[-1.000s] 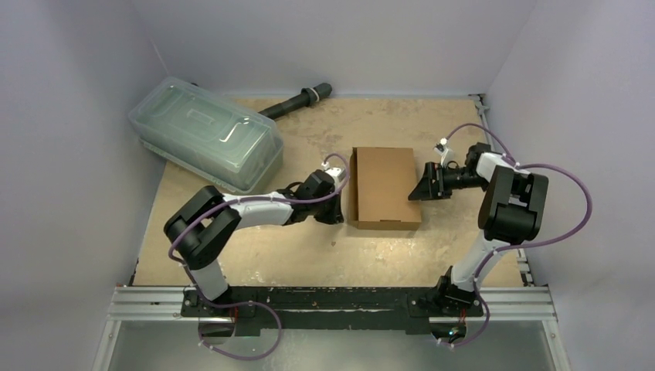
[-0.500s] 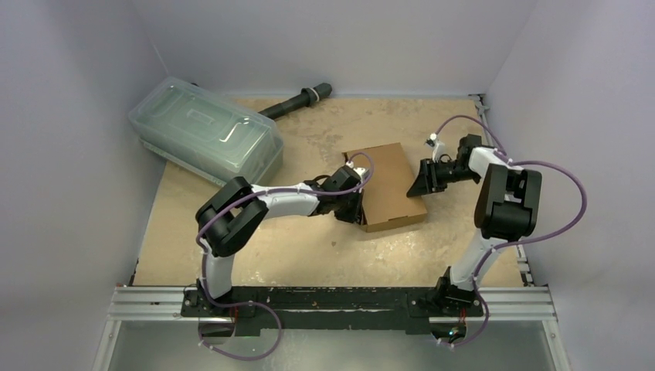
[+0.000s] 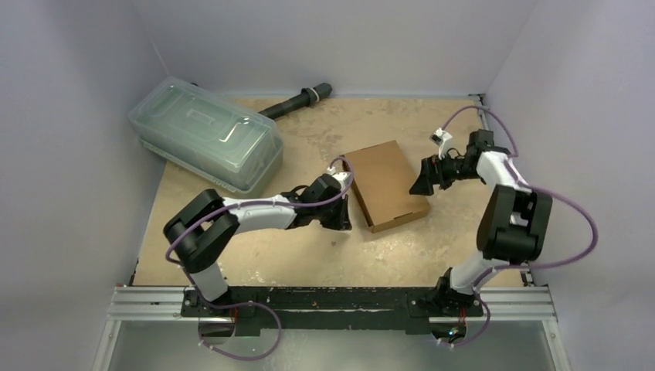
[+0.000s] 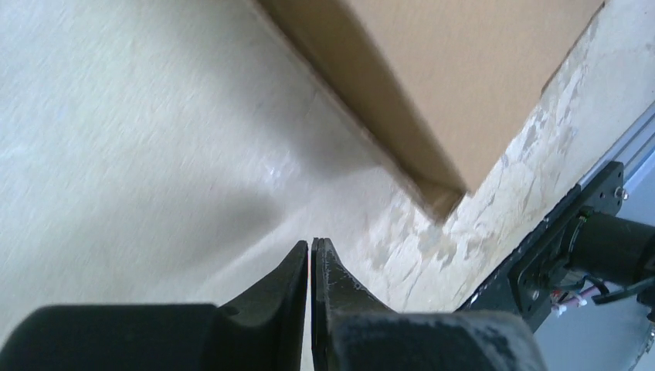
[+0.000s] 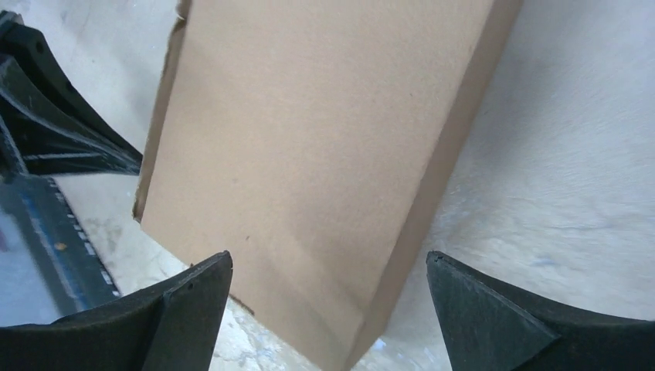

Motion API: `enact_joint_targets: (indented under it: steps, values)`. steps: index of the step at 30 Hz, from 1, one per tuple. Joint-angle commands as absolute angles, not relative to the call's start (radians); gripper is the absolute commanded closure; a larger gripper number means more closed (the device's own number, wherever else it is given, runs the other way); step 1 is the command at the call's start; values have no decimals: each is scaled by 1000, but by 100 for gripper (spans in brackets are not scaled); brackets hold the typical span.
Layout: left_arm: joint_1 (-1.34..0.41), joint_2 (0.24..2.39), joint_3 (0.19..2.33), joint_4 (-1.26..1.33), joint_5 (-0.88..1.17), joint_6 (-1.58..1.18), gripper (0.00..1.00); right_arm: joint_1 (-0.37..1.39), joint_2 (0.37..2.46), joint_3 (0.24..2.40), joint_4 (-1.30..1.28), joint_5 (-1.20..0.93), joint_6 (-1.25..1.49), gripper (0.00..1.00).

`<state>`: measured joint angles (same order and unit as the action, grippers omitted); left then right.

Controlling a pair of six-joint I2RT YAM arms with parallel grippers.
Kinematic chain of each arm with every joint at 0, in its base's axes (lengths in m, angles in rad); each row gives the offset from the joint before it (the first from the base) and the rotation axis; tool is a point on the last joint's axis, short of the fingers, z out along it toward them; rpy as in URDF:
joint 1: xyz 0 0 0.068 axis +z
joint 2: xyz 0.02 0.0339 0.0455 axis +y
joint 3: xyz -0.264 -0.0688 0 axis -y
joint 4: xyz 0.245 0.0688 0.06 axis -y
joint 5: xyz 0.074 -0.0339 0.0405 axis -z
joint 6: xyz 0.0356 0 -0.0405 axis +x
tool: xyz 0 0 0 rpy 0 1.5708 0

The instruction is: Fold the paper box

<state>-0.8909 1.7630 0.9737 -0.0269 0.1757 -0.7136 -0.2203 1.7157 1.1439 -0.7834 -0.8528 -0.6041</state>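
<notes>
Item: paper box. Brown corrugated card, shallow, closed, lying skewed mid-table between my two arms.

Handling, as I judge it: light, with stiff panels. Apt to skid on the table and to crease if pinched hard. Best taken across a long side wall and braced from the opposite side.

Left gripper: fingers closed, empty, just beside the box's left edge.

Right gripper: fingers spread wide, empty, at its right edge.
</notes>
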Motion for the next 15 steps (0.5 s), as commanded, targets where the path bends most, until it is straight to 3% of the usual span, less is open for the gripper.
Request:
enact_joint_targets:
  steps: [1,5,6,10,13,15]
  values:
    - [-892,1620,834,74,164,-724,95,-226,1498,1097,-728,-866,-735,1]
    - [-923,1541,766,61,84,-802,100,-227,1368,1046,-637,-732,-731,2]
    - [-939,1535,768,49,55,-823,100,-227,1349,1027,-590,-645,-687,8]
    - [-1005,1581,828,-27,-53,-889,100,-239,1378,954,-514,-449,-651,63]
    - [-1046,1658,920,-95,-121,-925,100,-239,1456,929,-518,-405,-648,87]
    - [-1061,1703,972,-149,-158,-950,100,-239,1498,919,-512,-388,-647,94]
